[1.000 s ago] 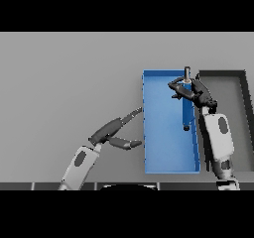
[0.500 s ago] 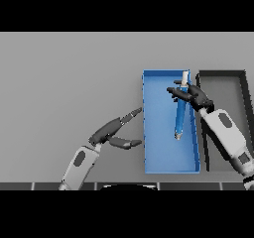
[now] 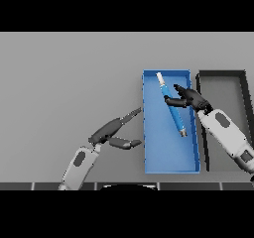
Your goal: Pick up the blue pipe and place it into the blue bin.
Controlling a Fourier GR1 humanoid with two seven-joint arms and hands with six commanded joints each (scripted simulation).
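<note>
Inside the blue bin (image 3: pixel 171 155) the blue pipe (image 3: pixel 171 106) lay slanted on the floor, white tip toward the far wall. Just beside it hovered the right hand (image 3: pixel 189 98), fingers loosely spread and holding nothing. Left of the bin, the left hand (image 3: pixel 112 132) rested with straight fingers.

L arm in from lower left, forearm angled up-right | left hand (image 3: pixel 113 133) fingers straight, thumb spread, low over surface | R arm in from lower right, reaching up-left | right hand (image 3: pixel 191 99) fingers relaxed, spread, gripping nothing
</note>
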